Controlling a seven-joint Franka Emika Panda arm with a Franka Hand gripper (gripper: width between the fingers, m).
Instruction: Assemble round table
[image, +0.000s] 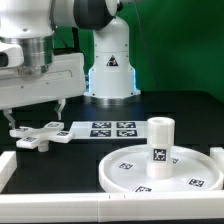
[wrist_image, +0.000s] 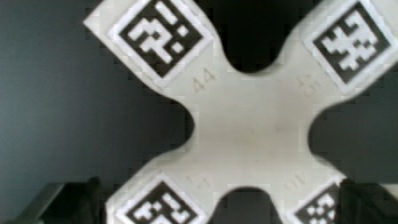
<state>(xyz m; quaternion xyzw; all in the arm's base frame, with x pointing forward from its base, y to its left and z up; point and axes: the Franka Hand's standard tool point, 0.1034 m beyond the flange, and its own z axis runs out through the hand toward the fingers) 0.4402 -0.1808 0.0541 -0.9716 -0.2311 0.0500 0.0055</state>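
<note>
The white cross-shaped piece (image: 36, 136) stands on a short stem on the dark table at the exterior view's left. It fills the wrist view (wrist_image: 240, 110), with a square tag on each arm. My gripper (image: 37, 114) hangs just above it, open and holding nothing. In the wrist view my gripper (wrist_image: 217, 206) has one dark finger (wrist_image: 71, 202) on each side of the piece. The large rimmed round disc (image: 190, 172) lies at the front right. The short thick post (image: 160, 136) stands upright on the disc.
The marker board (image: 105, 129) lies flat on the table between the cross-shaped piece and the disc. The white robot base (image: 110, 65) stands behind it. A white rail (image: 100, 205) runs along the table's front edge.
</note>
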